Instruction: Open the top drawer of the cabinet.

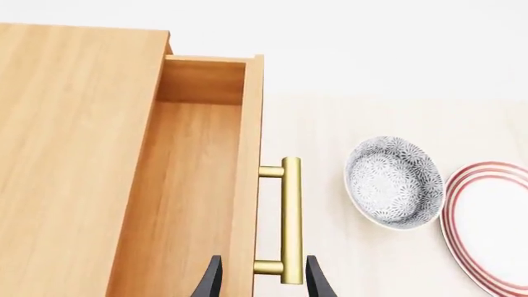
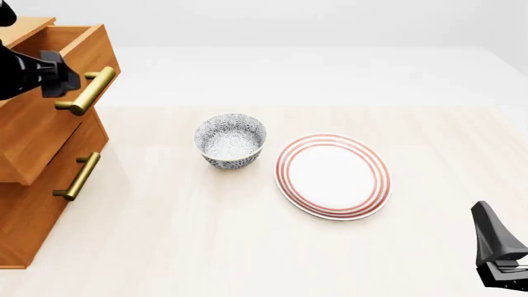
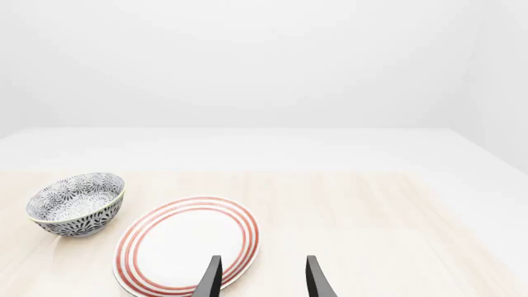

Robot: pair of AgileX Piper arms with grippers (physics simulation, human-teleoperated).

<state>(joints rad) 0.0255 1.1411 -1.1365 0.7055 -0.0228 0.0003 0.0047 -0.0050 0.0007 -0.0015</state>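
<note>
Writing: we found no brand, label or lettering on anything.
Cabinet: the cabinet (image 2: 33,204) stood at the desk's left edge in the front view.
Top drawer: the top drawer (image 2: 49,117) stuck out well beyond the drawer (image 2: 37,216) below it, and we saw its bare wooden inside in the left wrist view.
Handle: the brass handle (image 1: 290,219) sat on the drawer front, right at the left pincer.
Left pincer: the left pincer (image 1: 262,279) had its fingers spread, one on each side of the handle's near end; we could not tell whether they touched it.
Right pincer: the right pincer (image 3: 262,278) hung parted and held nothing, low at the desk's right, well apart from the cabinet.
Bowl: a patterned grey bowl (image 2: 230,140) stood upright near mid-desk.
Plate: a red-ringed white plate (image 2: 332,176) lay just beside the bowl, to its right.
Desk: the desk (image 2: 206,247) was pale wood.
Room: we saw only plain white backdrop behind.
</note>
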